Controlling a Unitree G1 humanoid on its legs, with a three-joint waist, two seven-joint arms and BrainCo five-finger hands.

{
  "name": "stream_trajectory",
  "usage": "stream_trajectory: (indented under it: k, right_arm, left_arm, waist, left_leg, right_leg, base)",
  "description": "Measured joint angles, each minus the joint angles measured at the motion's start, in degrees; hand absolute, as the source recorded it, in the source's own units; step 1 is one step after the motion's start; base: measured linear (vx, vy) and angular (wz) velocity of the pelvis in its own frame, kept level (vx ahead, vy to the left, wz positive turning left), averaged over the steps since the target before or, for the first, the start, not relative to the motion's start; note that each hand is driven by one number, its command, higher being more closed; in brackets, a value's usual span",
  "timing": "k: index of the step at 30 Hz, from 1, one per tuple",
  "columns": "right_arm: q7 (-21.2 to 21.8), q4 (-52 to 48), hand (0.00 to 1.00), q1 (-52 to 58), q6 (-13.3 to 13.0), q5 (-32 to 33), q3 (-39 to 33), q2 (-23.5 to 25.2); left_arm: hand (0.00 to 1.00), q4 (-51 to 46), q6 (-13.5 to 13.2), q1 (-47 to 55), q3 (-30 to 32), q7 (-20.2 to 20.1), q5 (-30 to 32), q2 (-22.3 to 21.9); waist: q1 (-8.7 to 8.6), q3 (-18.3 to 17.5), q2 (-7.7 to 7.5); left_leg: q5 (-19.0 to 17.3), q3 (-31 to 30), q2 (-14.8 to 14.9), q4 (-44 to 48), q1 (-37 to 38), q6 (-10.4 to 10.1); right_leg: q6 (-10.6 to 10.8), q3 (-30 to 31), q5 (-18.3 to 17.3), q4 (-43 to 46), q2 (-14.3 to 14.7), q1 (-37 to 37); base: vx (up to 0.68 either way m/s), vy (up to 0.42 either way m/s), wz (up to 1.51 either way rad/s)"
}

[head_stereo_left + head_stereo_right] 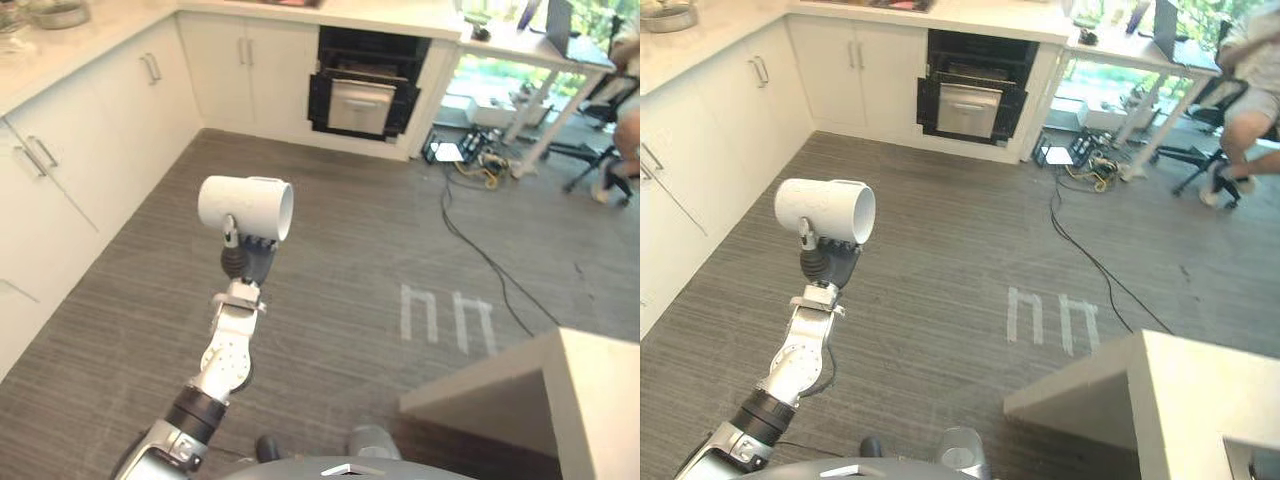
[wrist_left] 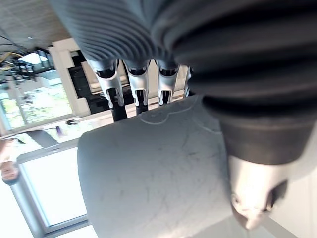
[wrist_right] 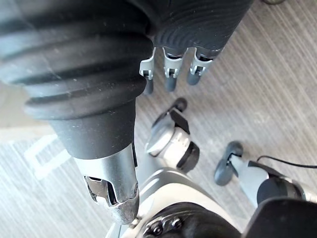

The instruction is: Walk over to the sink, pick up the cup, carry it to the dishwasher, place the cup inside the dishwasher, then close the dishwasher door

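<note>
The plain white cylindrical cup (image 1: 245, 207) is lying on its side in the air, since the left robot hand (image 1: 248, 262) is gripping it from beneath, fingers (image 2: 113, 87) curling round its wall and keeping it above the grey striped floor (image 1: 350, 250) for carrying. The black dishwasher (image 1: 365, 60), set among white cabinets (image 1: 240, 60) at the far wall, is standing well apart, its door (image 1: 360, 108) seemingly hanging open for loading. The right robot hand (image 3: 168, 74) is hanging idle, fingers relaxed and empty.

We record a grey striped floor (image 1: 350, 240) before the white cabinets (image 1: 225, 70), a pale worktop (image 1: 380, 15) on them, a white desk (image 1: 530, 48) at their right end against bright windows (image 1: 1090, 85), and a pale counter (image 1: 590, 390) opposite them.
</note>
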Motion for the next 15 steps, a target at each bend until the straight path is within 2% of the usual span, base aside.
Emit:
stream_trajectory:
  k: [1, 2, 3, 6, 7, 8, 13, 15]
  right_arm:
    - [0.2, 0.1, 0.00, -0.5, 0.1, -0.2, 1.1, -0.3]
    - [0.2, -0.1, 0.00, -0.8, 0.1, -0.2, 1.4, -0.9]
    - [0.2, -0.2, 0.00, -1.1, 0.1, -0.1, 1.4, -1.5]
    - [-0.6, -0.2, 0.00, -1.8, 0.5, 2.3, 1.5, -3.1]
    - [-0.8, -0.2, 0.00, -1.9, 0.7, 2.6, 1.4, -3.2]
    - [1.9, 1.9, 0.00, -7.0, 2.5, 4.8, 5.7, -1.1]
    - [1.9, 1.9, 0.00, -7.0, 2.4, 4.8, 5.7, -1.1]
    - [2.3, 2.0, 0.00, -7.0, 2.2, 4.8, 5.5, -1.1]
  left_arm:
    - [1.00, -1.1, -0.4, -0.1, 0.9, 0.1, 0.6, 0.3]
    - [1.00, -1.5, -0.8, -0.4, 1.0, 0.6, 2.4, 0.4]
    - [1.00, -1.6, -0.7, -0.6, 0.9, 1.0, 3.4, 0.5]
    - [1.00, -1.7, 0.1, -2.2, 0.1, 2.4, 5.6, 0.0]
    - [1.00, -1.8, 0.3, -2.6, 0.0, 2.5, 5.6, 0.0]
    - [1.00, -1.7, 1.0, -2.6, 0.1, 3.5, 7.2, 3.2]
    - [1.00, -1.7, 1.0, -2.5, 0.2, 3.5, 7.2, 3.2]
    - [1.00, -1.6, 1.1, -1.3, 1.7, 3.5, 8.0, 3.2]
  waist:
    - [-0.04, -0.8, -1.30]
    - [-0.10, -0.7, -0.27]
    - [0.07, -0.7, 0.64]
    - [-0.49, -0.8, 1.78]
    - [-0.62, -0.8, 1.75]
    - [-0.56, 0.1, -0.47]
    - [-0.60, 0.3, -0.30]
    - [-0.74, 0.7, 0.38]
  left_leg:
    - [-0.1, -0.3, -0.4, 0.2, -0.1, -0.2]
    - [-0.4, -0.7, 0.3, 0.2, -0.1, -0.9]
    - [-0.6, -0.7, 0.9, -0.2, 0.1, -1.2]
    - [-0.3, -0.2, 1.9, -1.2, 1.2, -1.6]
    - [-0.3, -0.2, 2.1, -1.3, 1.4, -1.6]
    - [1.9, -0.5, 1.8, -4.9, 3.6, -1.7]
    - [1.9, -0.3, 1.9, -4.5, 3.7, -1.7]
    - [1.8, -0.1, 2.2, -4.5, 3.7, -1.7]
  right_leg:
    - [2.1, -0.5, 1.8, -2.1, -0.3, 0.9]
    - [2.9, -1.5, 2.2, -3.4, 0.4, 1.8]
    - [2.6, -1.8, 2.1, -3.8, 0.9, 1.9]
    - [2.2, -3.4, 1.8, -5.1, 2.0, 3.7]
    - [2.2, -3.8, 1.8, -5.6, 2.1, 4.5]
    - [2.0, -5.8, 3.5, -10.0, 3.1, 7.7]
    - [1.9, -5.6, 3.7, -10.4, 3.3, 7.8]
    - [1.7, -6.0, 5.5, -13.9, 3.7, 9.4]
  base:
    - [0.19, -0.174, 0.08]
    - [0.17, -0.171, 0.10]
    - [0.11, -0.105, 0.04]
    - [0.16, -0.112, 0.11]
    - [0.10, -0.063, 0.11]
    - [0.02, -0.022, 0.04]
    - [0.00, 0.000, -0.01]
    - [-0.01, 0.002, -0.04]
